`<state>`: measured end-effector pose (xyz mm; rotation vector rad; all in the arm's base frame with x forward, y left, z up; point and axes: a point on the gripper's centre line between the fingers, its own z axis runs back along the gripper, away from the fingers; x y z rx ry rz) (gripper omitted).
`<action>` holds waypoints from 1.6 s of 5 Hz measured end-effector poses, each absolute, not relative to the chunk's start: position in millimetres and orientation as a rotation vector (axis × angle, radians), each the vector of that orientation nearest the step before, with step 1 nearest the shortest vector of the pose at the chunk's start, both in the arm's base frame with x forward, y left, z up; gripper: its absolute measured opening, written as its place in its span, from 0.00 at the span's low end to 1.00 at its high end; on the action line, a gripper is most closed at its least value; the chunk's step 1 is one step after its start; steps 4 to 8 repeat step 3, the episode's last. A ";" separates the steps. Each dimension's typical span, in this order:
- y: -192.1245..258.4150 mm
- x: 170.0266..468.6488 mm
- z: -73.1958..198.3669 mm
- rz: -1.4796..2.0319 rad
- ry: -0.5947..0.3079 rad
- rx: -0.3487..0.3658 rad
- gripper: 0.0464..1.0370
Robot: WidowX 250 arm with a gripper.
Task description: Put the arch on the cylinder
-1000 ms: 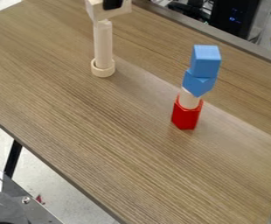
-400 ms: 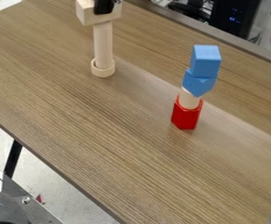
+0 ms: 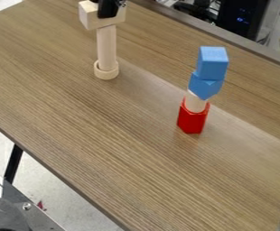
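Table (image 3: 106,149): brown wood, flat.
Gripper (image 3: 104,9): b/w 11 & 12 o'clock, looks clenched on the arch (image 3: 91,17).
Arch spot: right at the top of the cylinder (image 3: 107,47); can't tell if they touch.
Drop risk: if let go off-center, arch could prob. tip & fall.
Cylinder risk: near 11 o'clock, tall & thin, so a side push or hard press could knock it over.
Ring (image 3: 106,72): around cylinder's foot, may not stop a big wobble.
Blue cube (image 3: 212,63): 2 o'clock, high on its tower, could fall w/ a bump.
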<state>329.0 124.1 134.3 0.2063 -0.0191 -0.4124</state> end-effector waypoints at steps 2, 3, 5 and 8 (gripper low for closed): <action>119.4 330.3 131.4 -0.421 -0.029 0.195 0.39; 118.5 330.9 131.4 -0.421 -0.031 0.196 0.71; 118.5 330.9 131.4 -0.421 -0.031 0.196 0.71; 118.5 330.9 131.4 -0.421 -0.031 0.196 0.71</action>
